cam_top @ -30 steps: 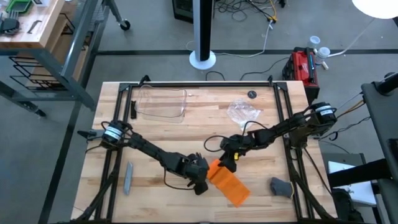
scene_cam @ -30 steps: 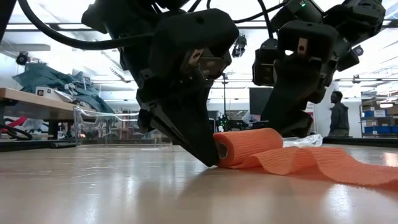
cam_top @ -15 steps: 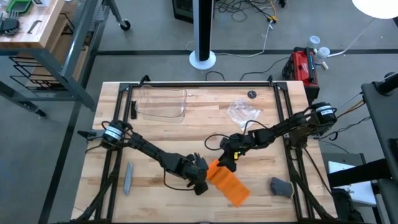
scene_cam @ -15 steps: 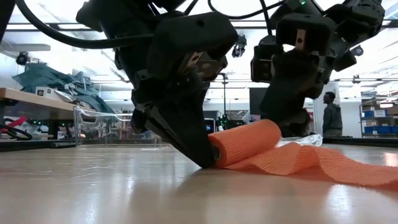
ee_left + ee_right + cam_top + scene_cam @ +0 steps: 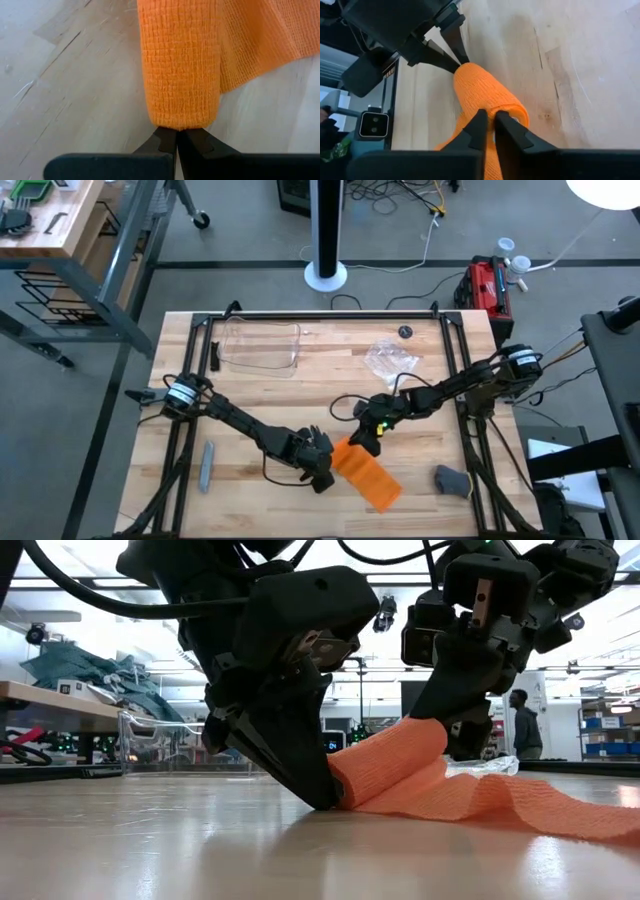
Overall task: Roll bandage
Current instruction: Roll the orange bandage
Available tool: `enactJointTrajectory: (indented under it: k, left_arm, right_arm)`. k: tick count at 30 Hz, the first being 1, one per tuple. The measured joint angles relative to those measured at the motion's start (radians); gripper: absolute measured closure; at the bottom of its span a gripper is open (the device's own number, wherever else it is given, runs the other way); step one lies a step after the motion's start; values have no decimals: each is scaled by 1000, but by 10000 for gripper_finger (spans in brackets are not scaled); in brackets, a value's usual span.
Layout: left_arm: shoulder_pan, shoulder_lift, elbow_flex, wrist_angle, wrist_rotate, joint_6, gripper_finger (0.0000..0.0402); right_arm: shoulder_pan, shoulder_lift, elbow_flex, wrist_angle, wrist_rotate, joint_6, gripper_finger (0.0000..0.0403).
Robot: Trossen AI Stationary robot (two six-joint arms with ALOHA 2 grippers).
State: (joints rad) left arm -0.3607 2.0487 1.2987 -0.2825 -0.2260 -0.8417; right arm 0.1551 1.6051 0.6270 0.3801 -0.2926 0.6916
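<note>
Two grippers hold the bandage [image 5: 362,471] between them near the front middle of the table [image 5: 270,395], one at each end of the small roll. Our left gripper [image 5: 322,471] has its fingers pressed together on the near end of the roll's core, which the left wrist view shows as a tight pinch at the roll's edge. Our right gripper [image 5: 372,434] pinches the opposite end in the same way, fingers closed on the rolled layers. We judge this grip lets the roll turn like an axle while the loose tail feeds in. In the low view the roll [image 5: 385,765] tilts, its right-gripper end raised and the other end low at the tabletop, and the unrolled strip trails in ripples across the wood toward the front right.
</note>
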Motion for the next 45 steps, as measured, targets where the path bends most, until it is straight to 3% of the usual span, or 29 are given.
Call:
enactJointTrajectory:
  k: [13, 24, 29, 34, 37, 45]
  left_arm:
    - [-1, -50, -6, -61, -1, 10, 401]
    - [-1, -128, -6, -185, -5, -16, 401]
    - [-3, -151, -6, -250, -20, -27, 401]
    - [-5, -155, -3, -219, -55, -32, 401]
    - [-5, -156, -3, -172, -60, -31, 401]
    - [-8, -156, -3, -146, -48, -17, 401]
  right_arm:
    - [2, -9, 0, 8, -3, -58, 402]
    - [29, -47, 5, 185, 8, -142, 401]
    - [30, -49, 6, 116, 22, -113, 401]
    - [27, -43, 3, -93, 83, -108, 402]
    - [27, -43, 3, -167, 181, -112, 402]
    - [28, -43, 3, -107, 328, -221, 402]
